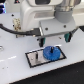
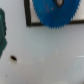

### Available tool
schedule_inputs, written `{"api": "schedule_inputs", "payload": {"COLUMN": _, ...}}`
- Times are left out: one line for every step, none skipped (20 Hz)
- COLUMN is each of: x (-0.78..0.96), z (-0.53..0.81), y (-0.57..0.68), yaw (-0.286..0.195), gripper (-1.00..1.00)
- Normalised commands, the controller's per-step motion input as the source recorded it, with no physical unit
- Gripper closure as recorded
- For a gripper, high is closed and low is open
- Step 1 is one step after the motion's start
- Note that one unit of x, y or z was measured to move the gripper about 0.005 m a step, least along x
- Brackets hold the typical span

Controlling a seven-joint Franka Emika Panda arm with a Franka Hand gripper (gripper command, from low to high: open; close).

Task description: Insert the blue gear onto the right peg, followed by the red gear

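The blue gear (image 1: pixel 51 52) lies flat on the right part of the black-rimmed white plate (image 1: pixel 33 61). Its hub has a dark centre where the right peg stands; the peg itself shows as a dark post. The left peg (image 1: pixel 36 54) stands bare. My gripper (image 1: pixel 54 40) hangs just above the blue gear, open and empty, with its teal fingers (image 1: pixel 42 43) spread wide. In the wrist view the blue gear (image 2: pixel 51 13) fills the upper part, inside the plate's black rim (image 2: pixel 27 15), and one teal finger (image 2: pixel 2 30) shows at the edge. The red gear is out of view.
The plate sits on a white table (image 1: pixel 20 70). Black cables (image 1: pixel 12 29) hang from the arm at the exterior view's left. A small dark speck (image 2: pixel 13 58) lies on the table in the wrist view.
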Motion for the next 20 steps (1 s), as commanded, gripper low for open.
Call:
{"api": "schedule_inputs", "payload": {"x": -0.53, "z": 0.12, "y": 0.33, "yaw": 0.000, "gripper": -1.00}}
{"api": "schedule_inputs", "payload": {"x": -0.69, "z": 0.11, "y": 0.17, "yaw": 0.000, "gripper": -1.00}}
{"api": "schedule_inputs", "payload": {"x": -0.76, "z": 0.04, "y": 0.11, "yaw": 0.000, "gripper": -1.00}}
{"api": "schedule_inputs", "payload": {"x": -0.79, "z": 0.00, "y": 0.10, "yaw": 0.000, "gripper": -1.00}}
{"api": "schedule_inputs", "payload": {"x": -0.80, "z": -0.01, "y": 0.10, "yaw": 0.000, "gripper": -1.00}}
{"api": "schedule_inputs", "payload": {"x": -0.81, "z": -0.01, "y": 0.09, "yaw": 0.000, "gripper": -1.00}}
{"api": "schedule_inputs", "payload": {"x": -0.82, "z": -0.02, "y": 0.15, "yaw": 0.000, "gripper": -1.00}}
{"api": "schedule_inputs", "payload": {"x": -0.82, "z": -0.01, "y": 0.13, "yaw": 0.000, "gripper": -1.00}}
{"api": "schedule_inputs", "payload": {"x": -0.80, "z": 0.00, "y": 0.15, "yaw": 0.000, "gripper": -1.00}}
{"api": "schedule_inputs", "payload": {"x": -0.80, "z": -0.01, "y": 0.18, "yaw": 0.000, "gripper": -1.00}}
{"api": "schedule_inputs", "payload": {"x": -0.78, "z": -0.01, "y": 0.21, "yaw": 0.000, "gripper": -1.00}}
{"api": "schedule_inputs", "payload": {"x": -0.78, "z": -0.03, "y": 0.19, "yaw": 0.000, "gripper": -1.00}}
{"api": "schedule_inputs", "payload": {"x": -0.77, "z": -0.05, "y": 0.20, "yaw": 0.000, "gripper": -1.00}}
{"api": "schedule_inputs", "payload": {"x": -0.75, "z": -0.07, "y": 0.22, "yaw": 0.000, "gripper": -1.00}}
{"api": "schedule_inputs", "payload": {"x": -0.72, "z": -0.08, "y": 0.22, "yaw": 0.000, "gripper": -1.00}}
{"api": "schedule_inputs", "payload": {"x": -0.72, "z": -0.09, "y": 0.22, "yaw": 0.000, "gripper": -1.00}}
{"api": "schedule_inputs", "payload": {"x": -0.67, "z": -0.13, "y": 0.20, "yaw": 0.000, "gripper": -1.00}}
{"api": "schedule_inputs", "payload": {"x": -0.64, "z": -0.17, "y": 0.21, "yaw": 0.000, "gripper": -1.00}}
{"api": "schedule_inputs", "payload": {"x": -0.61, "z": -0.19, "y": 0.20, "yaw": 0.000, "gripper": -1.00}}
{"api": "schedule_inputs", "payload": {"x": -0.58, "z": -0.19, "y": 0.23, "yaw": 0.000, "gripper": -1.00}}
